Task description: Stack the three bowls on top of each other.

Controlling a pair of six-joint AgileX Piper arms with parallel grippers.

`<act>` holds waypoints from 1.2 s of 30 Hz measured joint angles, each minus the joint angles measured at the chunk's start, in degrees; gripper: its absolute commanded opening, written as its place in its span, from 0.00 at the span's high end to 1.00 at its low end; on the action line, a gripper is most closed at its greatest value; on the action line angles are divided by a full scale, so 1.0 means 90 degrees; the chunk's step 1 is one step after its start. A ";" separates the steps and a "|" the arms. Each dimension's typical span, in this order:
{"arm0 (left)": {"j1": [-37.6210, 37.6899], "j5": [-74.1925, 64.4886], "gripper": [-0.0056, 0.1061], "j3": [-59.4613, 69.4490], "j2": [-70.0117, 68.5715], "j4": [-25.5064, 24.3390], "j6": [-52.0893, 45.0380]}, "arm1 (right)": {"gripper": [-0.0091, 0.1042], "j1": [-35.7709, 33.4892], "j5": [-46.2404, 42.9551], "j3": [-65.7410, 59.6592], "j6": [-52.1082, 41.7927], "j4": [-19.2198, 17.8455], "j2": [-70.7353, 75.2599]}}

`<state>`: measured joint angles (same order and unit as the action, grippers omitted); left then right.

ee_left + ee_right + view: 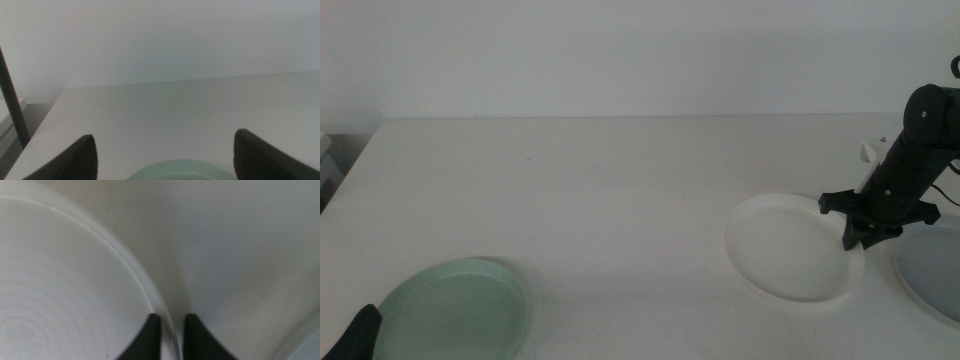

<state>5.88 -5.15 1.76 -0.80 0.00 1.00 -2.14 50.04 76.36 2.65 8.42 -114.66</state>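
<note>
right gripper [865,236] pinching white bowl [785,245] rim | grey-blue bowl [932,275] (cut off) | left gripper [165,157] spread

The right end effector [861,232] is angling down from the right, jaws pinched nearly together. The left end effector [165,155] is waiting raised at the near left, jaws spread wide.
</note>
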 measured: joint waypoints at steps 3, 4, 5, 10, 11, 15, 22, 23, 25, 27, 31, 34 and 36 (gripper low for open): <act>0.0000 0.0000 0.01 0.0000 0.0000 0.0000 0.0000 | 0.93 -0.0005 0.0017 0.0000 -0.0030 -0.0068 0.0000; 0.0000 0.0000 0.01 0.0000 0.0000 0.0000 0.0000 | 0.93 -0.0019 0.0018 0.0000 -0.0023 -0.0084 0.0013; 0.0000 0.0000 0.01 0.0000 0.0000 0.0000 0.0000 | 0.93 -0.0037 0.0024 0.0000 -0.0023 -0.0101 0.0046; 0.0000 0.0000 0.01 0.0000 0.0000 0.0000 0.0000 | 0.93 -0.0213 0.0029 0.0000 -0.0018 -0.0017 0.0567; 0.0000 0.0000 0.01 0.0000 0.0000 0.0000 0.0000 | 0.93 -0.0268 0.0017 0.0003 -0.0018 0.0033 0.0731; 0.0000 0.0000 0.01 0.0000 0.0000 0.0000 0.0000 | 0.93 -0.0558 0.0010 0.0204 -0.0018 0.0266 0.1156; 0.0000 0.0000 0.01 0.0000 0.0000 0.0000 0.0000 | 0.93 -0.1436 0.0002 0.0809 0.0110 0.0546 0.1082; 0.0000 0.0000 0.01 0.0000 0.0000 0.0000 0.0000 | 0.93 -0.1596 0.0002 0.0910 0.0155 0.0591 0.0998; 0.0000 0.0000 0.01 0.0000 0.0000 0.0000 0.0000 | 0.93 -0.1817 0.0002 0.1090 0.0197 0.0635 0.0835; 0.0000 0.0000 0.01 0.0000 0.0000 0.0000 0.0000 | 0.93 -0.2031 0.0002 0.1233 0.0217 0.0670 0.0617; 0.0000 0.0000 0.01 0.0000 0.0000 0.0000 0.0000 | 0.93 -0.2276 0.0002 0.1391 0.0225 0.0738 0.0222; 0.0000 0.0000 0.01 0.0000 0.0000 0.0000 0.0000 | 0.93 -0.2320 -0.0003 0.1397 0.0225 0.0744 -0.0054; 0.0000 0.0000 0.01 0.0000 0.0000 0.0000 0.0000 | 0.93 -0.2320 -0.0020 0.1397 0.0237 0.0719 -0.0205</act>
<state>5.88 -5.15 1.76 -0.80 0.00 1.00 -23.03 49.87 88.93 4.79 14.89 -116.50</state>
